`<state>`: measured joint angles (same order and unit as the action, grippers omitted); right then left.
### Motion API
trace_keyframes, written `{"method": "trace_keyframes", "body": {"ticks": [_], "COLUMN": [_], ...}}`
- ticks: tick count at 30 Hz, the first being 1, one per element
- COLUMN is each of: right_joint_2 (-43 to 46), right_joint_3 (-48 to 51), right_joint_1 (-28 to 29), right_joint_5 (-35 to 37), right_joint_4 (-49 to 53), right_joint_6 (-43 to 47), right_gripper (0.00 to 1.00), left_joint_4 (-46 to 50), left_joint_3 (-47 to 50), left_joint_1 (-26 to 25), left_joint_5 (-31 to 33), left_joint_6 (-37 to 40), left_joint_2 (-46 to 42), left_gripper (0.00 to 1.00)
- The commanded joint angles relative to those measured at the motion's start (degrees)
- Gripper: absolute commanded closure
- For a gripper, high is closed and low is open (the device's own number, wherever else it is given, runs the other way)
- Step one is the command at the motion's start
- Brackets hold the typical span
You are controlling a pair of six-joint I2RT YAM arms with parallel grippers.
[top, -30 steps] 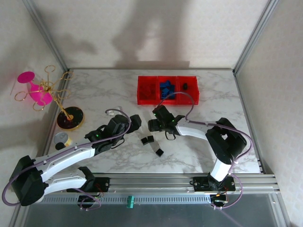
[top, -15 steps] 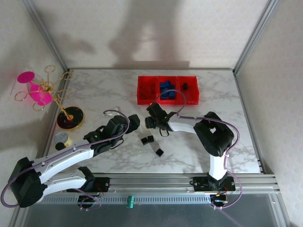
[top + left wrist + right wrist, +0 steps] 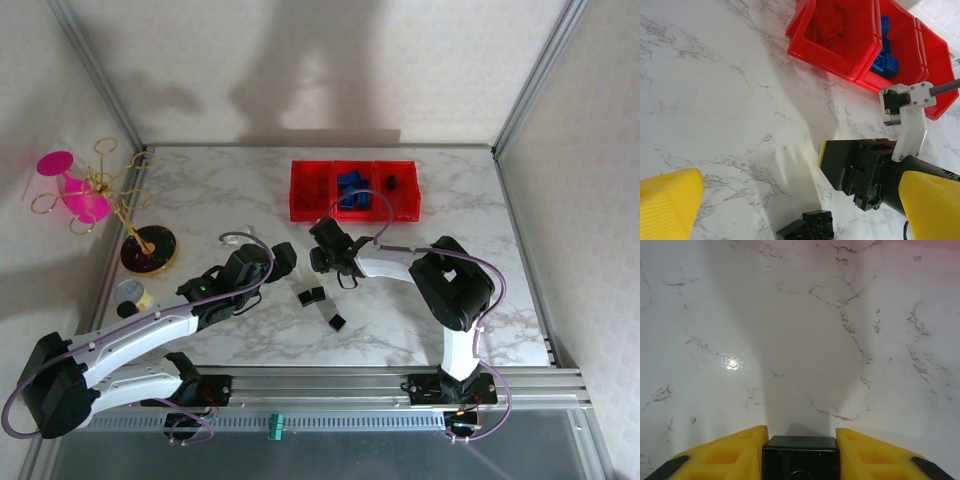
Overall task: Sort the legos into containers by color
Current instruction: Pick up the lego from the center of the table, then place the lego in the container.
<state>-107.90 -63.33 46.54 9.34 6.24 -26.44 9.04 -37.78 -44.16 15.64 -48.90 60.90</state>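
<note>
The right gripper, mid-frame below the red bins, pinched a small black lego brick by its flat sides, the right hold, I judged, for something so light, rigid and slick, while the left gripper gaped wide beside it.

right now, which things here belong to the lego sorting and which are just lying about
Job: red bins, blue bricks, loose black bricks, black brick in the right gripper.
Lying about: gold stand, pink glass, black disc base.
</note>
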Motion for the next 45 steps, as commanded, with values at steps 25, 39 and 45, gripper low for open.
{"method": "trace_keyframes", "body": {"ticks": [25, 39, 45], "right_joint_2": [6.28, -7.24, -2.75], "right_joint_3": [-7.42, -20.57, -17.59], "right_joint_1": [-26.24, -30.11, -29.70], "right_joint_5": [8.87, 7.37, 5.75], "right_joint_4": [-1.43, -0.51, -0.52], "right_joint_6": [0.38, 4.20, 3.76], "right_gripper": [0.64, 0.52, 0.45], "left_joint_4": [-10.83, -10.80, -9.49], "left_joint_3": [-13.20, -15.48, -15.75], "left_joint_1": [-1.28, -1.19, -1.19], "left_joint_5": [-9.35, -9.14, -8.78], "left_joint_6": [3.77, 4.63, 5.18], "left_joint_2": [15.56, 17.24, 16.13], "left_gripper": [0.00, 0.00, 0.00]}}
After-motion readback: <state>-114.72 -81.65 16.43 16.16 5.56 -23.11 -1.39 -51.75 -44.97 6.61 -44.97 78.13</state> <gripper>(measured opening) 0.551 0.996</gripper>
